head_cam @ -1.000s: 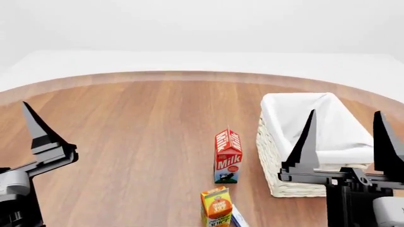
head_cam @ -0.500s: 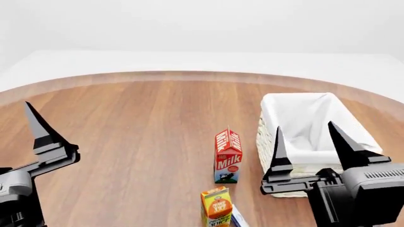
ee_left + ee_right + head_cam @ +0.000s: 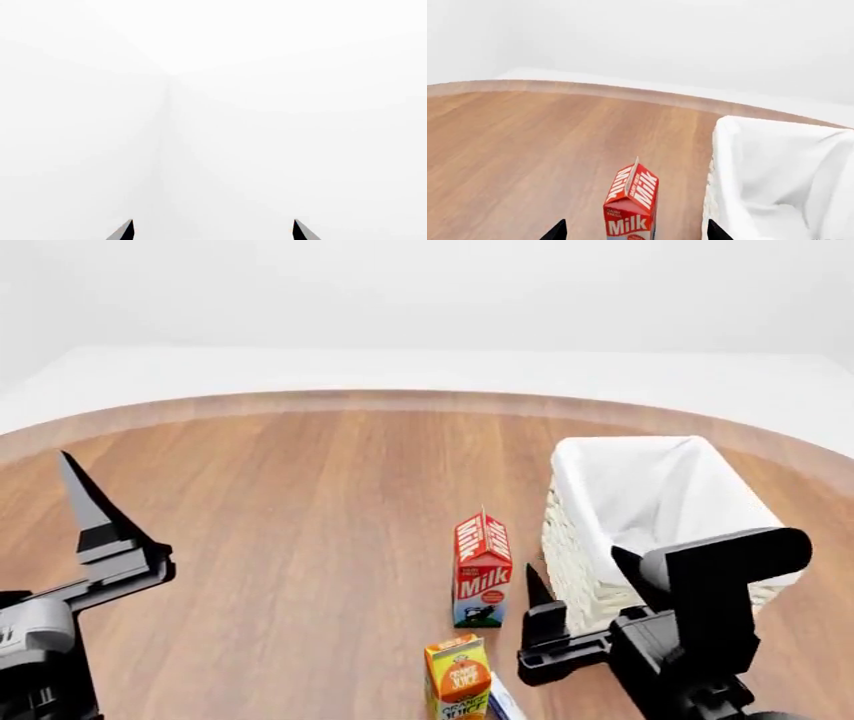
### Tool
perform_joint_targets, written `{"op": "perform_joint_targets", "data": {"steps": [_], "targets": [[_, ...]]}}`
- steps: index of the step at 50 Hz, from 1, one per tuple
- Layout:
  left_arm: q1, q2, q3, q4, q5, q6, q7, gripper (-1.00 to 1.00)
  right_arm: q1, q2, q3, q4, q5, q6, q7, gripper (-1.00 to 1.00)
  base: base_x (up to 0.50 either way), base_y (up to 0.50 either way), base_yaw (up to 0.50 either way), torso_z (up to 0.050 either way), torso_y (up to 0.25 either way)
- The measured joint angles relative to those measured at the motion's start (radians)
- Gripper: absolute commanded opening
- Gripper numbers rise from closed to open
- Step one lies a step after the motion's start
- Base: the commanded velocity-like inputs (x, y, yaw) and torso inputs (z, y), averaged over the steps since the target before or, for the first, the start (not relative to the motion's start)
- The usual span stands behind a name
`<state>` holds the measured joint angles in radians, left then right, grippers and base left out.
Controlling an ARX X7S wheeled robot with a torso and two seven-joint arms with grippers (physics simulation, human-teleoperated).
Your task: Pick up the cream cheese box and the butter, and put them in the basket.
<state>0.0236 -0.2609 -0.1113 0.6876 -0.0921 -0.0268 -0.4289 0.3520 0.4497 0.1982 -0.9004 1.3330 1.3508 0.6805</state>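
Two things crowd our right claw (image 3: 574,605), its jaws spread and empty: the milk carton (image 3: 481,570) just beside it, the basket (image 3: 667,505) beyond. We risk toppling it. Cream cheese and butter remain unseen.

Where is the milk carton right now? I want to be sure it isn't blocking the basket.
In the head view the milk carton stands upright on the wooden table, centre-right, just left of the basket with a gap between them, and behind the orange juice carton.
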Motion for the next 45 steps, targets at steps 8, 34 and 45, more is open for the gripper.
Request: {"op": "perform_joint_targets", "data": {"steps": [8, 34, 45], "targets": [[-0.004, -0.004, 0.003, -0.001, -0.005, -0.003, -0.003, 1.0, 0.049, 0.017, -0.026, 0.042, 0.08, 0.061, 0.034, 1.0, 0.0, 0.0, 0.0, 0.0, 0.0], [-0.005, -0.018, 0.007, -0.008, -0.016, -0.004, -0.012, 1.0, 0.058, -0.001, -0.09, 0.233, 0.139, 0.06, 0.122, 1.0, 0.0, 0.0, 0.0, 0.0, 0.0], [-0.004, -0.022, 0.011, -0.013, -0.017, 0.001, -0.017, 1.0, 0.018, 0.028, -0.105, 0.247, 0.083, 0.033, 0.089, 1.0, 0.0, 0.0, 0.0, 0.0, 0.0]]}}
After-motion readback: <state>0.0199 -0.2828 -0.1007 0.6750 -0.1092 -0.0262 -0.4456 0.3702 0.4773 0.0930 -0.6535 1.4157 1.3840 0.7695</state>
